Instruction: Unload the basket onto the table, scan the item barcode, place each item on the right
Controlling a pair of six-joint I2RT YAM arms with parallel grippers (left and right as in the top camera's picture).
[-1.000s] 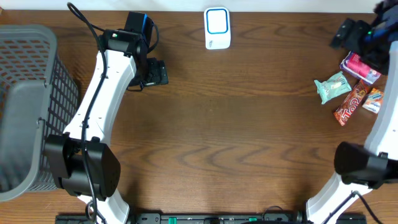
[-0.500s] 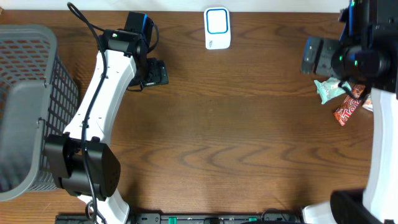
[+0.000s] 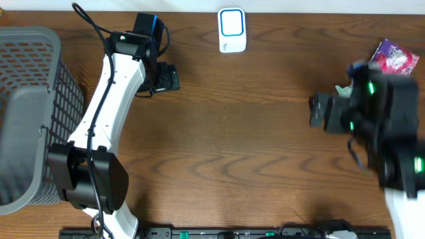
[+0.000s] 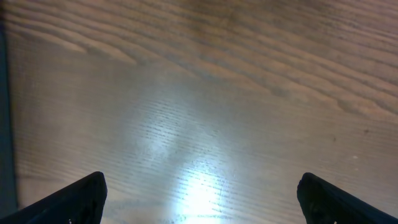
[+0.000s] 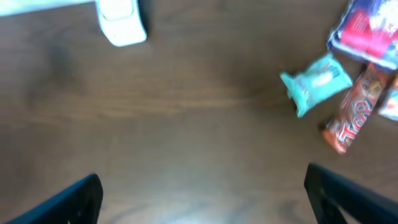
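Note:
The white barcode scanner with a blue window (image 3: 232, 30) stands at the table's far edge and shows blurred in the right wrist view (image 5: 121, 25). Right of it lie several snack items: a teal packet (image 5: 317, 81), a red bar (image 5: 353, 117) and a pink-and-blue packet (image 5: 367, 31). From overhead only the pink packet (image 3: 393, 56) shows plainly; my right arm covers the others. My right gripper (image 3: 320, 110) (image 5: 202, 183) hangs open and empty above bare wood, left of the snacks. My left gripper (image 3: 166, 77) (image 4: 200, 190) is open and empty over the far left of the table.
A grey mesh basket (image 3: 26, 99) stands at the left edge. Bare brown wood (image 3: 232, 146) fills the space between the two arms. The scanner sits about midway between the two grippers at the back.
My right arm has swung from the far right corner down and toward the middle, and now covers most of the snacks from overhead. The left arm has not moved.

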